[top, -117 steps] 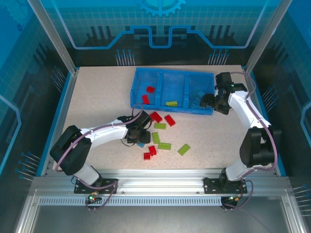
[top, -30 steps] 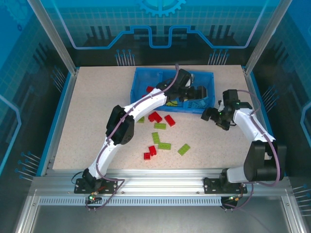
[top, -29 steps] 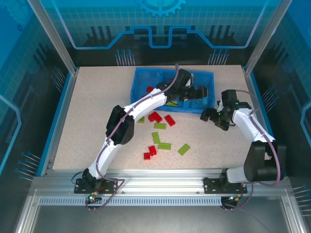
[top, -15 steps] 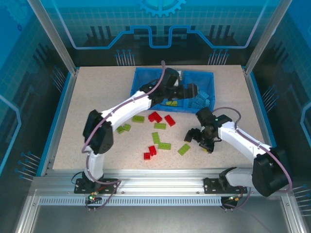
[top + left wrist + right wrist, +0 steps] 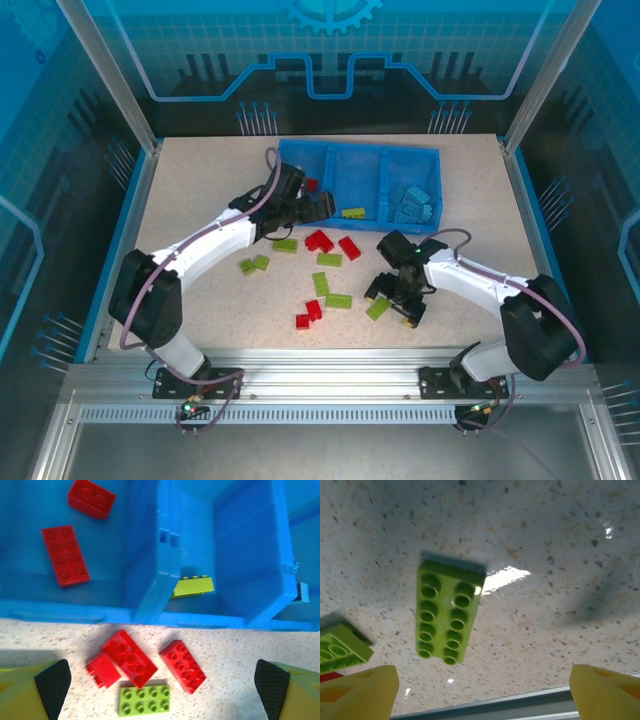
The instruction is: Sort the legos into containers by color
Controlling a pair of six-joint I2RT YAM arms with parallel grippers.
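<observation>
The right claw (image 5: pixel 481 694) is wide open w/ nothing in it, low over a green brick (image 5: pixel 449 612) that lies flat on the desk (image 5: pixel 560 570). The brick sits between the two tips but off to one side, not in the middle. So one tip may hit it first and push or turn it, and the grab could slip. Another green brick (image 5: pixel 340 652) lies near that same tip (it might get bumped or pinched too).

The left claw (image 5: pixel 318 205) is open and empty as well. It hangs over red bricks (image 5: pixel 131 659) on the desk, just in front of the blue tray (image 5: pixel 150 580), which holds red, green & light blue ones.
</observation>
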